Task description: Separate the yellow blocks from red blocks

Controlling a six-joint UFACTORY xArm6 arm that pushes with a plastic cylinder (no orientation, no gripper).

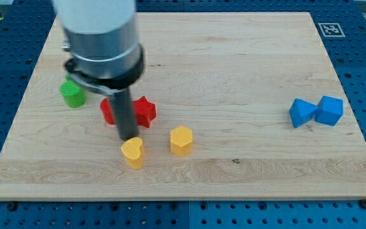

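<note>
**Tip at the yellow heart, just below the red blocks**

My tip (130, 137), the lower end of a plain rod end effector with nothing to open or close, sits at the top edge of the yellow heart block (133, 152), seemingly touching it. The rod partly hides a red block (108, 111) on the view's left; a red star block (145, 111) shows just right of it. A yellow hexagon block (181, 140) stands near the heart, toward the view's right. A green block (72, 93) lies further left. Two blue blocks (302, 112) (330, 110) touch each other far right on the wooden tabletop (234, 63)
</note>
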